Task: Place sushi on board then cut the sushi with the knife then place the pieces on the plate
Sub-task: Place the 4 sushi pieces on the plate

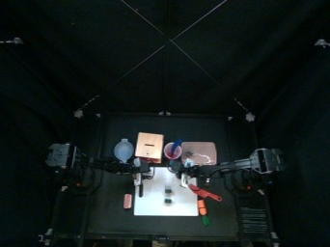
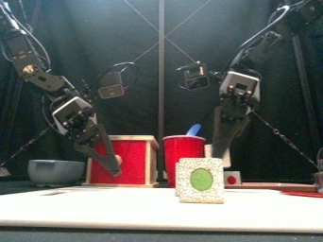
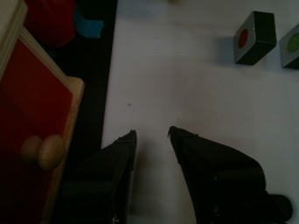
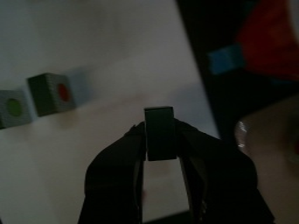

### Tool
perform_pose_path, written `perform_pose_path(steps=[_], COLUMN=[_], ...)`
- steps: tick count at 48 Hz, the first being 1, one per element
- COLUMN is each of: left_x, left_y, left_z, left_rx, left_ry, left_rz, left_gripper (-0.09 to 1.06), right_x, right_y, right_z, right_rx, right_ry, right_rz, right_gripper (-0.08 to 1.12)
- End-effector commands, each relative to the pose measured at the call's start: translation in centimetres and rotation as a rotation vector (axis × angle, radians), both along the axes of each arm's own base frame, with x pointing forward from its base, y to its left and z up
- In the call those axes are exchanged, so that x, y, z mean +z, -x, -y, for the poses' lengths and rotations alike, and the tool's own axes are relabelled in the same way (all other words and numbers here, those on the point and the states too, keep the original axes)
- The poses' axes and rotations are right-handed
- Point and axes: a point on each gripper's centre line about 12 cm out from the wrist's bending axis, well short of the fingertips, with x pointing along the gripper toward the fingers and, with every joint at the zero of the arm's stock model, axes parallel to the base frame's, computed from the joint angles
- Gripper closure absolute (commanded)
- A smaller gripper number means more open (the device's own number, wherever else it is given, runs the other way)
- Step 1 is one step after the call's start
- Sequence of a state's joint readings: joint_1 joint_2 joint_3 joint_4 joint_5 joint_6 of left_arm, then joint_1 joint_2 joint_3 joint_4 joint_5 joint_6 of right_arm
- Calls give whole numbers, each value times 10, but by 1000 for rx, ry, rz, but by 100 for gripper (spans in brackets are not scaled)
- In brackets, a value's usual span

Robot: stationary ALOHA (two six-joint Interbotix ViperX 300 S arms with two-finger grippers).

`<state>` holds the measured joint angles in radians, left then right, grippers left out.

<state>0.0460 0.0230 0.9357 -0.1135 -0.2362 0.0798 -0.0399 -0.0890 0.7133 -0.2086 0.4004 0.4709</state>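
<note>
On the white cutting board [image 1: 154, 214] stand two dark green sushi pieces, one with a green centre [image 2: 199, 180] and one with a red centre [image 2: 231, 177]. The right wrist view shows both, the red-centred sushi piece [image 4: 55, 92] and the green-centred sushi piece [image 4: 12, 107]. My right gripper [image 4: 159, 144] hangs above the board's back right part, shut on a third small dark sushi piece [image 4: 159, 129]. The left gripper [image 3: 152, 144] is open and holds nothing, low over the board's left side near the wooden box [image 3: 35, 96]. A red knife [image 1: 206, 198] lies on the board's right side.
Along the back stand a blue-grey bowl [image 2: 56, 171], the wooden box with its red drawer front [image 2: 123, 159], a red cup [image 2: 184, 156] holding a blue knife [image 2: 194, 130], and the pink tray [image 1: 203, 151]. A small red thing [image 1: 127, 201] lies left of the board.
</note>
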Motion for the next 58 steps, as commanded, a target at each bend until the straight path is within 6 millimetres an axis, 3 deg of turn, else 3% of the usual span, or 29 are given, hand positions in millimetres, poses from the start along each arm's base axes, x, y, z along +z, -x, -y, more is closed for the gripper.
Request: perform_pose_path(steps=[1,13,21,30,44,49,58], left_x=[7,5,4,5,3,2,4], left_y=[-7,-8,-7,-10,-14,-14,-15], left_z=[0,0,-3,-5,-3,-3,-3], left_rx=[0,-1,6,12,9,7,9], left_ry=[-2,-3,-4,-3,0,0,0], left_rz=[29,24,21,26,23,18,25], left_gripper=[21,21,21,21,21,21,21], right_x=[20,13,1,-15,-40,-33,8], right_y=[21,80,103,102,104,101,95], right_z=[19,69,96,109,118,121,123], right_rx=[-64,-281,-396,-428,-435,-428,-420], right_ry=[3,-2,-2,-6,-11,7,54], right_rz=[49,15,10,45,-40,-25,30], right_gripper=[51,51,50,46,28,24,23])
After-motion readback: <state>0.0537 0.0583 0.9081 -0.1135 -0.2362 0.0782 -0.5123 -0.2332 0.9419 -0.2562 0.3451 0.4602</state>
